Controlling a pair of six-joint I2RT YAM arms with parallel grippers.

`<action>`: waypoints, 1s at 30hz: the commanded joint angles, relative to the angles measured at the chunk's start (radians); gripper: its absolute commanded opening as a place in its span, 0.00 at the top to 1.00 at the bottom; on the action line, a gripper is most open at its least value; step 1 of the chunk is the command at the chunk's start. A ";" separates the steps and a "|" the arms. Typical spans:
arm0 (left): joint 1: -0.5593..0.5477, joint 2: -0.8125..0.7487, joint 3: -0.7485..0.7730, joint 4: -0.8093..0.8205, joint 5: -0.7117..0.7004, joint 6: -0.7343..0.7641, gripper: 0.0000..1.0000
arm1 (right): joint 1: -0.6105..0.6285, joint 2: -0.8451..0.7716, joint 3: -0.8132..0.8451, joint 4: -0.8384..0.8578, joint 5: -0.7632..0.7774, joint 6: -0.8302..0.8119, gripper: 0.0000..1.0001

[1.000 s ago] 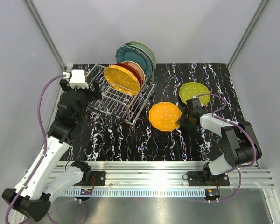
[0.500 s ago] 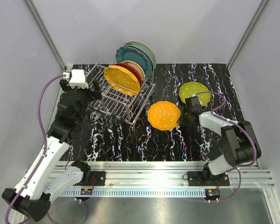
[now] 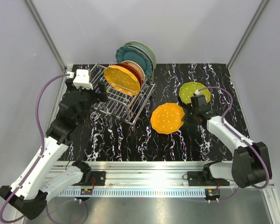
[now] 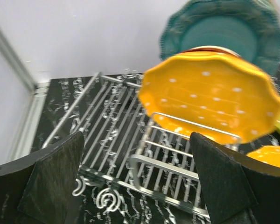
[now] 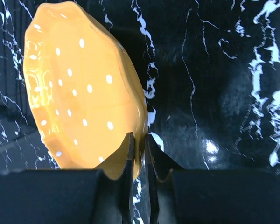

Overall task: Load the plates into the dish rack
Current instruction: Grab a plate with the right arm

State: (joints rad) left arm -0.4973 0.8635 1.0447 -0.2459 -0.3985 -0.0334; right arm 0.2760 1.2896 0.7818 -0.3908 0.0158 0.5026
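The silver wire dish rack (image 3: 126, 100) stands at the back left with several plates upright in it: a dotted orange-yellow one (image 3: 122, 79) in front, then red-orange, cream-centred, dark teal (image 3: 130, 55) and mint green (image 3: 147, 50). My right gripper (image 3: 184, 116) is shut on the right rim of a second dotted orange-yellow plate (image 3: 167, 118), which is tilted with that rim off the tabletop; in the right wrist view the fingers (image 5: 140, 144) pinch its edge (image 5: 84, 88). A dotted lime green plate (image 3: 194, 92) lies flat behind it. My left gripper (image 3: 101, 93) hangs open over the rack's left part (image 4: 130, 140), holding nothing.
The black marbled tabletop (image 3: 130, 140) is bounded by grey walls at the left, back and right, and by a metal rail (image 3: 144, 170) at the near edge. The rack's raised frame (image 4: 177, 163) sits ahead of my left fingers (image 4: 228, 186) and well below them.
My right gripper has closed on the orange-yellow plate's rim and tipped it up, shifting it slightly right. The left arm has moved a little to the right over the rack.
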 commanded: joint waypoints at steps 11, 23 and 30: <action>-0.128 -0.066 -0.047 -0.188 0.239 -0.241 0.08 | 0.011 -0.190 0.057 -0.036 0.053 -0.111 1.00; -0.656 0.041 -0.231 -0.038 0.001 -0.447 0.33 | 0.011 -0.245 -0.018 -0.046 0.062 -0.084 1.00; -0.791 0.308 -0.198 0.063 -0.023 -0.467 0.49 | 0.009 -0.285 -0.088 -0.031 0.062 -0.033 1.00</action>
State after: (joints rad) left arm -1.2686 1.1301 0.8177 -0.3042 -0.3706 -0.4709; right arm 0.2790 1.0527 0.6853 -0.5179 0.0883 0.4229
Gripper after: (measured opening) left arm 0.513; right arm 0.151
